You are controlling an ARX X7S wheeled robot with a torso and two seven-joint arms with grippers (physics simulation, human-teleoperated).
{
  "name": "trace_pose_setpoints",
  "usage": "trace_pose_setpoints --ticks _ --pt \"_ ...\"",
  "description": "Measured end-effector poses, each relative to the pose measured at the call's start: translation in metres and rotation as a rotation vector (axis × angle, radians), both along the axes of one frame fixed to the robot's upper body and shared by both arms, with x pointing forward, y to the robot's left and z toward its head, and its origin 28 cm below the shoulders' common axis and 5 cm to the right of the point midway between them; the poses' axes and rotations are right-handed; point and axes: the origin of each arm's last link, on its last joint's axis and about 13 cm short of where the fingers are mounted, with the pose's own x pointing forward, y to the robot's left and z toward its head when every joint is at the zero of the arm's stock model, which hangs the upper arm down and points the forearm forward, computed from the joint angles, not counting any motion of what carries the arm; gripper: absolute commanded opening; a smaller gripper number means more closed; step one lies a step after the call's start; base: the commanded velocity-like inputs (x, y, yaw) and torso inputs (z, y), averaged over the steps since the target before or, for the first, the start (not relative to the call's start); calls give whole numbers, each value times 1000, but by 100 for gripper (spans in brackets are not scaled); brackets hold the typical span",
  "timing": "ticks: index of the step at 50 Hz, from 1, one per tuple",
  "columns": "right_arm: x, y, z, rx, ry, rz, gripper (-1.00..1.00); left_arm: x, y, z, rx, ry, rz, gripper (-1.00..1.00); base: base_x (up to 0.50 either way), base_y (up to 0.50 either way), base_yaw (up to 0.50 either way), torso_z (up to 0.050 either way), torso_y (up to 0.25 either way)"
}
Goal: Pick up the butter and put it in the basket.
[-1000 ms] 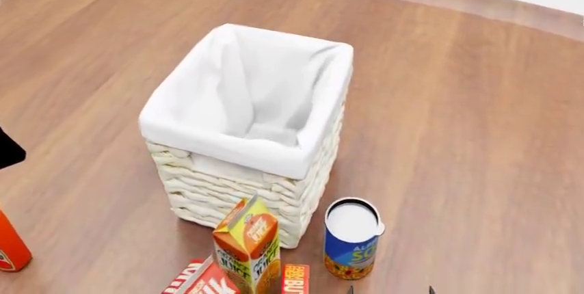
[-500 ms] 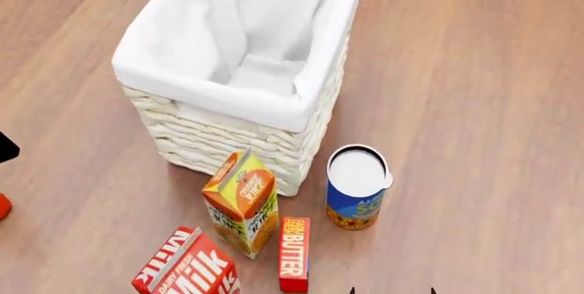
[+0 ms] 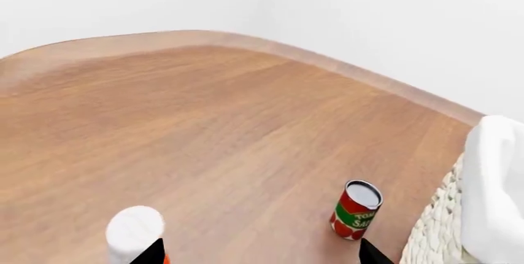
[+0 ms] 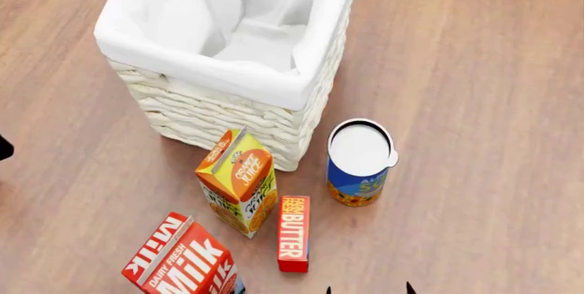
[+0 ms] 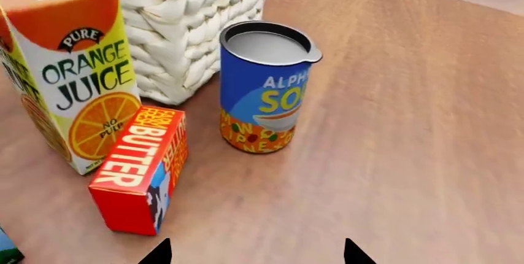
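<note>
Our head view dropped lower: butter (image 4: 294,232) now fully visible bottom-centre, basket (image 4: 219,113) above. Right gripper (image 5: 255,253) spread, approaching; left gripper (image 3: 258,253) spread too.

Bright, even light all over, no glare. Soft faint shadows under the soup can (image 4: 360,163) & butter (image 4: 294,232). Everything sharp, no blur or edge warping.
</note>
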Motion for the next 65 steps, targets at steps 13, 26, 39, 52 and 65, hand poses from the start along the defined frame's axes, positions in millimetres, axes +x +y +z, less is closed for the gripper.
trace_pose_setpoints --ticks 13,26,39,52,65 --pt "-5 10 10 5 21 100 100 -9 -1 0 -11 13 5 100 0 0 0 0 0" --pt "-8 17 17 7 46 165 100 -17 -2 2 -10 21 16 100 0 0 0 0 0" --pt "-2 23 21 9 54 212 100 -18 -2 2 -4 28 18 100 0 0 0 0 0" --pt "10 25 27 -5 48 230 100 -18 -2 3 -5 31 19 100 0 0 0 0 0" --pt "20 24 33 -16 45 226 100 -20 -3 4 -7 33 16 100 0 0 0 0 0"
